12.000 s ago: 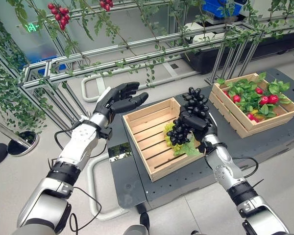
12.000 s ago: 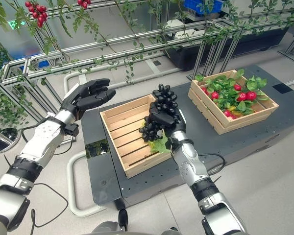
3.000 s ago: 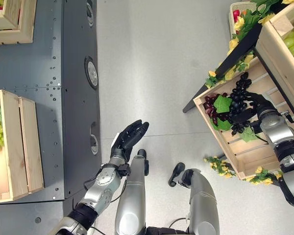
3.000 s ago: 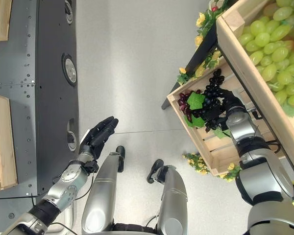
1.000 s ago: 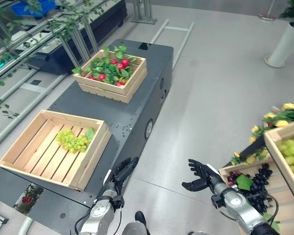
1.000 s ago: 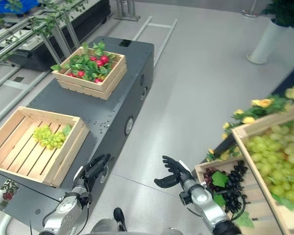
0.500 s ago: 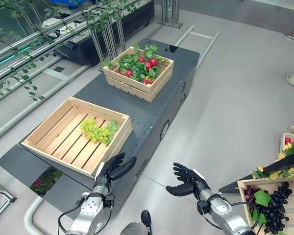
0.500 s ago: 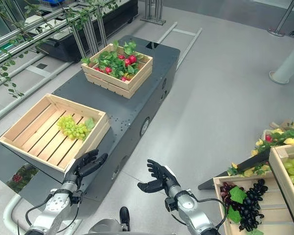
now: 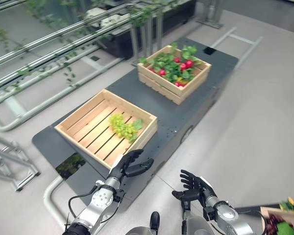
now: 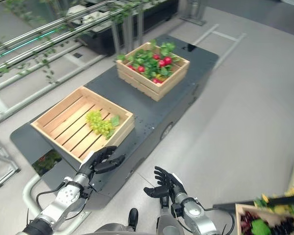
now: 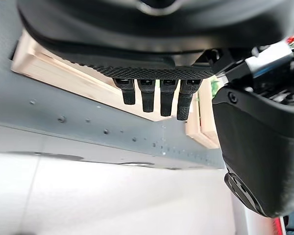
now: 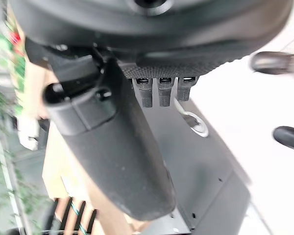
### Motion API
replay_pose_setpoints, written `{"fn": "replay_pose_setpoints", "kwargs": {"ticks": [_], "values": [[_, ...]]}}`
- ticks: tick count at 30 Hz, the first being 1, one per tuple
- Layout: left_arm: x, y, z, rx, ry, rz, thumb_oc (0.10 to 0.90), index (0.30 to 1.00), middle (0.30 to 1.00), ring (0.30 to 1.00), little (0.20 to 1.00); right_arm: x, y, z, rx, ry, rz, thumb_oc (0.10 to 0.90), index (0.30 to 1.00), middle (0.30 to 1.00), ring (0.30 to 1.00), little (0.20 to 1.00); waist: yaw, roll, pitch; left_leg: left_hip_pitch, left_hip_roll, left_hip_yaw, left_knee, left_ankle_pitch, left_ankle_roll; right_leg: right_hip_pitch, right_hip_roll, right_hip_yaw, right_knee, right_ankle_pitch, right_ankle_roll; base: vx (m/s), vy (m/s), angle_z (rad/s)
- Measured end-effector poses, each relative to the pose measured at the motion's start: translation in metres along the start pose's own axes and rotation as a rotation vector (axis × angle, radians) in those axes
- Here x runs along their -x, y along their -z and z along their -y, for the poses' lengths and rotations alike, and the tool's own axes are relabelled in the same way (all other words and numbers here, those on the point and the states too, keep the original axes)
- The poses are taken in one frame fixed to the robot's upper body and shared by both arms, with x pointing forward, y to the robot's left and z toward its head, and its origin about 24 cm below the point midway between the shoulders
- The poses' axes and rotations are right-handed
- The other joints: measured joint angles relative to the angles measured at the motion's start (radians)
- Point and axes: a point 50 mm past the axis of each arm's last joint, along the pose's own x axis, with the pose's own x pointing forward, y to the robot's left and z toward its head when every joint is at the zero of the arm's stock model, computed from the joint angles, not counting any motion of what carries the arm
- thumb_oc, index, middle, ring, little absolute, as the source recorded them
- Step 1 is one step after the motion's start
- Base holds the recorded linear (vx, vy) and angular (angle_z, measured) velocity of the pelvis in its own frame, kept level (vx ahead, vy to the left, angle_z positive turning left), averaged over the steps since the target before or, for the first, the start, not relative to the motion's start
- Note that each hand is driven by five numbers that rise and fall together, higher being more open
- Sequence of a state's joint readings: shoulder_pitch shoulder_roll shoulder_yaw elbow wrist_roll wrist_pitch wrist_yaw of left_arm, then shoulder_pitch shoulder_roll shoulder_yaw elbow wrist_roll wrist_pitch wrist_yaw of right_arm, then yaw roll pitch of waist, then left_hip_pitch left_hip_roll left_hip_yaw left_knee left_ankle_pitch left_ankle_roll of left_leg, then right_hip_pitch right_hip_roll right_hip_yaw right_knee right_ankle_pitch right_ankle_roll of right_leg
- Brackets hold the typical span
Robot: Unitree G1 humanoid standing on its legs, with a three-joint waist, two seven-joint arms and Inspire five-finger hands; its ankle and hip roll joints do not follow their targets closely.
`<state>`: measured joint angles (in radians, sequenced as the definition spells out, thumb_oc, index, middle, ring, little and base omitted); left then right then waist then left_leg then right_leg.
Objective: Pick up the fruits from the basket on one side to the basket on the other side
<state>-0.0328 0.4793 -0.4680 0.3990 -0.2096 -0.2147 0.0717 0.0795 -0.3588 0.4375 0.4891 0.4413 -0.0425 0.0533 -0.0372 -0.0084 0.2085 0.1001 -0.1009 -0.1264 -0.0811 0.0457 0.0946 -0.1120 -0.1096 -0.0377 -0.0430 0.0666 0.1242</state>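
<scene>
Hovering empty with fingers spread, left hand [image 9: 129,165] and right hand [image 9: 196,188] face green grapes [image 9: 123,127].

Twelve seconds ago the right hand [image 9: 198,188] held the dark grapes [image 10: 279,227] over the near crate [image 9: 107,125]. Now its fingers are spread and hold nothing, and the dark grapes lie in a crate on the robot's right side. A bunch of green grapes [image 9: 123,127] now lies in the near crate.

Even, bright overhead light for you; soft shadows under wooden crate [image 9: 106,128]. Far railings [image 9: 49,46] motion-smeared. Wrist views blurred close up.
</scene>
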Motion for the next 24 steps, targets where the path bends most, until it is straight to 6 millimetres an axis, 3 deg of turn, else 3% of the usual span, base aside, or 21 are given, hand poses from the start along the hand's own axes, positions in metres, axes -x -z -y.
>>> {"fn": "replay_pose_setpoints", "kwargs": {"ticks": [1,4,6,7,8,9,11,12,13,16,17,19,24], "values": [[0.003,0.003,0.001,0.007,0.004,-0.01,0.8,0.9,0.9,0.9,0.9,-0.001,-0.003,0.001,0.002,-0.001,0.01,0.8,0.9,0.9,0.9,0.9,0.009,-0.007,-0.002,0.011,0.016,0.037,0.008,-0.031,-0.019,0.005,-0.001,-0.005,0.033,0.057,-0.024,0.3,-0.193,0.69],[0.011,0.014,0.003,0.013,0.013,-0.049,0.8,0.9,0.9,0.9,0.9,-0.008,-0.02,0.005,0.025,0.0,0.058,0.8,0.9,0.9,0.9,0.9,0.028,0.007,-0.001,0.026,0.094,0.127,0.071,-0.081,-0.08,0.075,0.057,-0.049,0.008,0.03,-0.072,0.26,-0.145,0.36],[0.011,0.014,0.004,0.012,0.015,-0.051,0.8,0.9,0.9,0.9,0.9,-0.01,-0.027,0.006,0.031,0.0,0.076,0.8,0.9,0.9,0.9,0.9,0.033,-0.025,0.004,-0.017,0.099,0.148,0.216,-0.116,-0.11,0.121,0.06,-0.071,-0.004,0.011,-0.098,0.13,-0.048,0.33],[0.01,0.012,0.004,0.011,0.013,-0.042,0.8,0.9,0.9,0.9,0.9,-0.011,-0.03,0.007,0.034,0.002,0.087,0.8,0.9,0.9,0.9,0.9,0.037,-0.052,0.011,-0.084,0.095,0.171,0.376,-0.131,-0.126,0.146,0.05,-0.086,-0.012,0.005,-0.113,0.09,0.079,0.25],[0.009,0.011,0.005,0.015,0.013,-0.036,0.8,0.9,0.9,0.9,0.9,-0.01,-0.032,0.01,0.041,0.006,0.095,0.8,0.9,0.9,0.9,0.9,0.044,-0.054,0.013,-0.128,0.114,0.198,0.455,-0.145,-0.121,0.169,0.055,-0.103,-0.012,-0.006,-0.132,0.12,0.126,0.3],[0.008,0.009,0.006,0.015,0.016,-0.03,0.8,0.9,0.9,0.9,0.9,-0.01,-0.032,0.012,0.038,0.013,0.098,0.8,0.9,0.9,0.9,0.9,0.038,-0.052,0.013,-0.141,0.136,0.223,0.459,-0.146,-0.121,0.183,0.059,-0.122,-0.017,-0.012,-0.137,0.12,0.156,0.49],[0.003,0.002,0.007,0.012,0.024,0.009,0.8,0.9,0.9,0.9,0.9,-0.008,-0.031,0.016,0.034,0.03,0.1,0.8,0.9,0.9,0.9,0.9,0.009,-0.047,0.016,-0.142,0.193,0.318,0.304,-0.132,-0.136,0.205,0.065,-0.191,-0.043,-0.021,-0.137,0.09,0.146,0.73],[-0.003,-0.006,0.01,0.008,0.041,0.036,0.8,0.9,0.9,0.9,0.9,-0.006,-0.03,0.021,0.041,0.043,0.097,0.8,0.9,0.9,0.9,0.9,0.0,-0.033,0.024,-0.141,0.236,0.364,0.191,-0.094,-0.188,0.212,0.072,-0.232,-0.045,-0.023,-0.129,0.12,0.205,0.81],[-0.008,-0.013,0.014,0.001,0.064,0.06,0.8,0.9,0.9,0.9,0.9,-0.004,-0.029,0.025,0.049,0.056,0.09,0.8,0.9,0.9,0.9,0.9,-0.004,-0.021,0.032,-0.141,0.251,0.38,0.12,-0.073,-0.195,0.218,0.079,-0.252,-0.045,-0.027,-0.128,0.14,0.199,0.62],[-0.009,-0.014,0.018,-0.021,0.078,0.069,0.8,0.9,0.9,0.9,0.9,-0.004,-0.026,0.026,0.012,0.064,0.085,0.8,0.9,0.9,0.9,0.9,0.003,-0.004,0.032,-0.072,0.246,0.353,-0.018,-0.028,-0.189,0.226,0.08,-0.248,-0.045,-0.038,-0.112,0.15,0.155,0.01],[-0.009,-0.015,0.018,-0.027,0.08,0.072,0.8,0.9,0.9,0.9,0.9,-0.002,-0.024,0.028,0.002,0.071,0.092,0.8,0.9,0.9,0.9,0.9,-0.001,0.015,0.031,-0.036,0.242,0.351,-0.016,0.002,-0.176,0.234,0.088,-0.248,-0.045,-0.044,-0.1,0.11,0.083,-0.06],[-0.009,-0.017,0.015,-0.027,0.07,0.08,0.8,0.9,0.9,0.9,0.9,0.001,-0.019,0.027,-0.032,0.075,0.087,0.8,0.9,0.9,0.9,0.9,0.001,0.016,0.034,-0.023,0.235,0.349,-0.016,0.075,-0.147,0.246,0.078,-0.246,-0.046,-0.051,-0.075,0.16,0.122,-0.01],[-0.007,-0.023,0.0,-0.069,0.039,0.103,0.8,0.9,0.9,0.9,0.9,0.0,-0.015,0.012,-0.073,0.056,0.094,0.8,0.9,0.9,0.9,0.9,0.018,-0.002,0.029,-0.026,0.174,0.349,-0.009,0.05,-0.107,0.244,0.019,-0.249,-0.045,-0.053,-0.035,0.09,0.091,0.06]]}}
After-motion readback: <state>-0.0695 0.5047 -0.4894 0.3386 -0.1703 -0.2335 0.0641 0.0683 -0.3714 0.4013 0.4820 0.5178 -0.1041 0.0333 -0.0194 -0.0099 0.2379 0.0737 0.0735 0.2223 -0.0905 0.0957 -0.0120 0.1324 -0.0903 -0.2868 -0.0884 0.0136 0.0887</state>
